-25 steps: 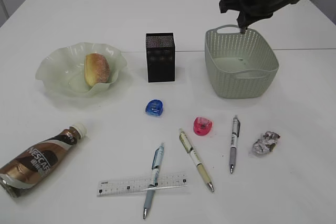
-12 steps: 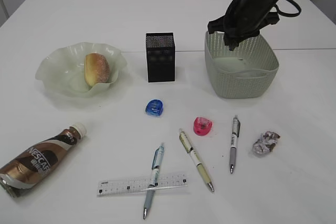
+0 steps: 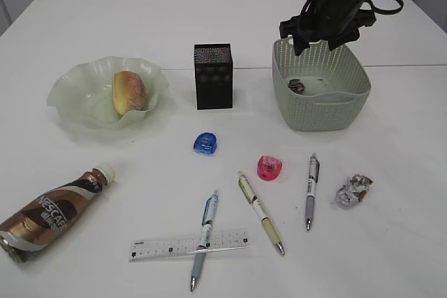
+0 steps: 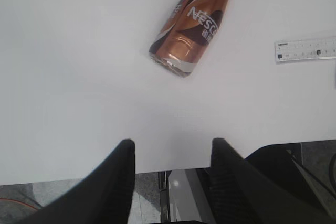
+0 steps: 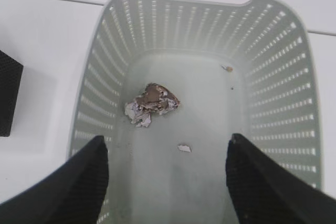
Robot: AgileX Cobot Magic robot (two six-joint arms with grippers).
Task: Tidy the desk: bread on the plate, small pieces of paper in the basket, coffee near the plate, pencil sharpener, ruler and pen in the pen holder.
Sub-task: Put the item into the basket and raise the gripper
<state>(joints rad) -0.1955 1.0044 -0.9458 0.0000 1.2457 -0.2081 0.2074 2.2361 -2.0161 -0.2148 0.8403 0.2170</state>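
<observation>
Here, the right gripper (image 3: 319, 41) is seen poised over the far rim of the pale green basket (image 3: 349, 113) at the upper right of the exterior frame, its fingers (image 5: 79, 182) spread wide apart with nothing between them. In the right wrist view a crumpled piece of paper (image 5: 151, 103) is shown lying loose on the basket floor, left of centre, with a tiny scrap (image 5: 184, 148) just below it. A second crumpled paper ball (image 3: 353, 190) is left on the white table (image 3: 105, 12) at the lower right, well apart from the basket.

The bread (image 3: 128, 92) is found resting on the wavy translucent plate (image 3: 73, 99) at the left of the frame. The coffee bottle (image 3: 52, 212) is laid on its side in the lower left corner, below the plate — it also appears in the upper middle of the left wrist view. The black pen holder (image 3: 213, 75) is placed upright between plate and basket. Below it a blue pencil sharpener (image 3: 206, 144) and a pink pencil sharpener (image 3: 269, 167) are seen lying apart on the table.

Along the lower edge, the clear ruler (image 3: 188, 245) is crossed by a blue pen (image 3: 203, 239); a yellowish pen (image 3: 260, 212) and a grey pen (image 3: 311, 190) are spread to its right.

The left gripper (image 4: 170, 158) is held at the near table edge — its fingers (image 4: 118, 182) are parted, and nothing is grasped.
</observation>
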